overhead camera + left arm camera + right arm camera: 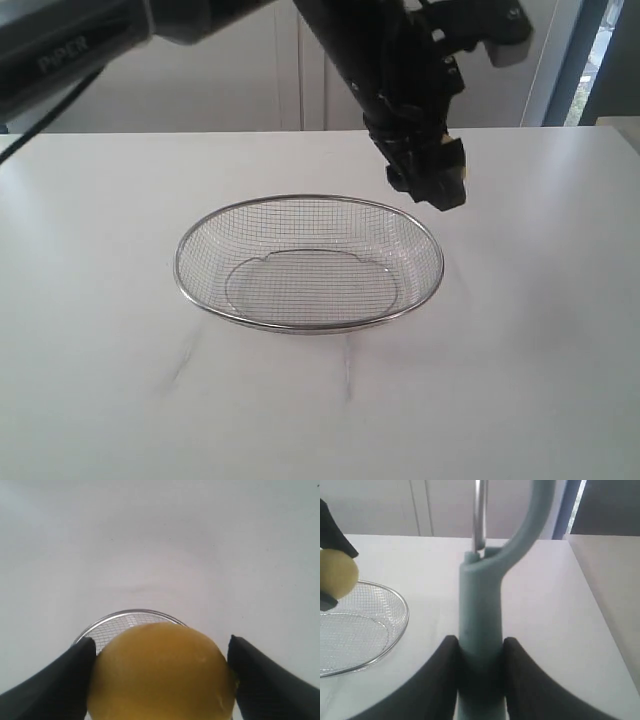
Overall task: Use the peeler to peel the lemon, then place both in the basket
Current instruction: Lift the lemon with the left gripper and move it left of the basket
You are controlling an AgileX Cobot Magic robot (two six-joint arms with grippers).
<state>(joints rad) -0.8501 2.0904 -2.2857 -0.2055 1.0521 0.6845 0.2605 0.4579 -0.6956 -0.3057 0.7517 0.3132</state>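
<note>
My left gripper (161, 641) is shut on the yellow lemon (160, 672), one black finger on each side of it. It hangs above the silver wire-mesh basket (120, 622). In the exterior view this gripper (430, 175) hovers over the back right rim of the basket (310, 328) and hides nearly all of the lemon. My right gripper (480, 641) is shut on the thick handle of the pale teal peeler (480, 595), whose metal blade (479, 515) points away from the camera. From there the lemon (337, 572) shows above the basket (402, 605). The right gripper does not show in the exterior view.
The basket stands in the middle of a white table (540, 380) and has nothing in it. White cabinet doors (250, 80) stand behind the table. The table's right edge (600, 605) runs close to my right gripper.
</note>
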